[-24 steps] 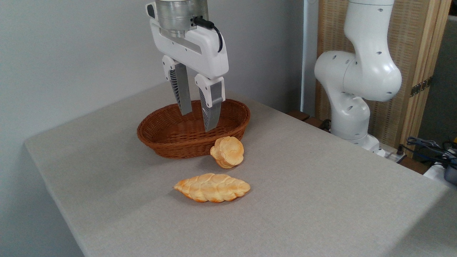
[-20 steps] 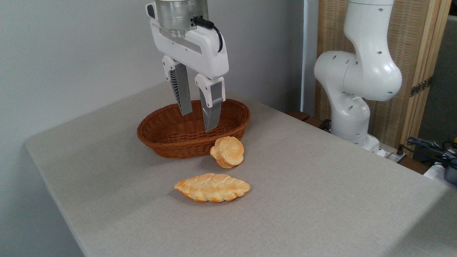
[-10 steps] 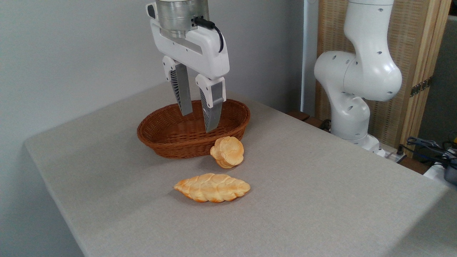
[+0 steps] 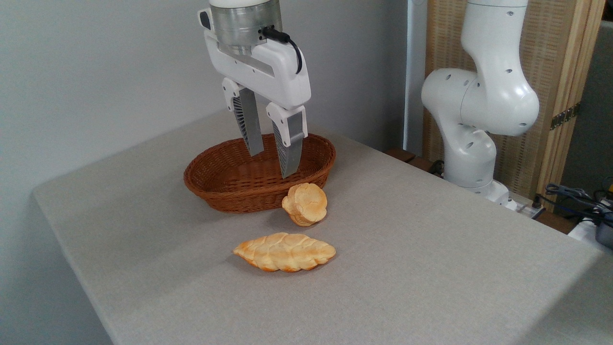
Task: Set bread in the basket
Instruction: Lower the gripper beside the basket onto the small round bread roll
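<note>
Just now my end effector (image 4: 276, 162) has drifted a little to the right in front of the basket (image 4: 225, 199), fingers spread apart and gripping nothing, so I judge I am lining up on the bread (image 4: 306, 203), which leans against the basket's front wall on the bench (image 4: 431, 268). Counted: one bun, one braided loaf (image 4: 285, 252), one basket, still empty.

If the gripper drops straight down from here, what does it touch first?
Probably the bread or the bench: the open gripper appears to hang in front of the basket, with the bread just outside the rim. Depth is unclear from one view.
</note>
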`<state>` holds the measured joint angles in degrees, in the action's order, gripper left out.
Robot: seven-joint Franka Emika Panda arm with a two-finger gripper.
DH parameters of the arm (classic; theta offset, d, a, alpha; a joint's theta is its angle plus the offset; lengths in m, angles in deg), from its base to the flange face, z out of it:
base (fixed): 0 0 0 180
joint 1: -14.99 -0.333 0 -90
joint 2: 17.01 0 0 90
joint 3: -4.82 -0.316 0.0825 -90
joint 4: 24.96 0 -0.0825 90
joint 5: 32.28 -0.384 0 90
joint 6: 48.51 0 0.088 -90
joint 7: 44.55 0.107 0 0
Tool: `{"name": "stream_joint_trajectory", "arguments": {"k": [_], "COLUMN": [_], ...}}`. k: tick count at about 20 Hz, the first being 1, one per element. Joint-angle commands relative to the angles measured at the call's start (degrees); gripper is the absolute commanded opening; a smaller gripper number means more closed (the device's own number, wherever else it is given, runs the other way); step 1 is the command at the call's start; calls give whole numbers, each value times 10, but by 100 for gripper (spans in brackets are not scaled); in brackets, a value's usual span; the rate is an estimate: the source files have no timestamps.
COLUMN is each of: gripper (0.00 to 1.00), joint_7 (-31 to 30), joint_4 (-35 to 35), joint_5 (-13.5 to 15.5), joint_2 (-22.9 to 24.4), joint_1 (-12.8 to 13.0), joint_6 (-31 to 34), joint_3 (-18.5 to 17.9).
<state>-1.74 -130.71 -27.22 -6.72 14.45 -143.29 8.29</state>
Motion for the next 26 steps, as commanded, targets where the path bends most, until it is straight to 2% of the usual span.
{"name": "stream_joint_trajectory", "arguments": {"k": [1,9,12,14,16,17,19,23,26], "gripper": [100,100,100,100,100,100,100,100,100], "joint_7": [18,14,4,-33,-96,-142,-191,-250,-275], "joint_4": [9,-18,-32,-33,-34,-34,-34,-34,-39], "joint_5": [8,11,13,14,14,21,32,58,61], "joint_2": [-11,-19,-37,-54,-79,-93,-105,-125,-134], "joint_1": [-8,-5,-4,-3,1,1,1,2,10], "joint_6": [18,15,9,8,6,0,-8,-9,-9], "joint_3": [0,4,5,7,7,7,7,9,16]}}
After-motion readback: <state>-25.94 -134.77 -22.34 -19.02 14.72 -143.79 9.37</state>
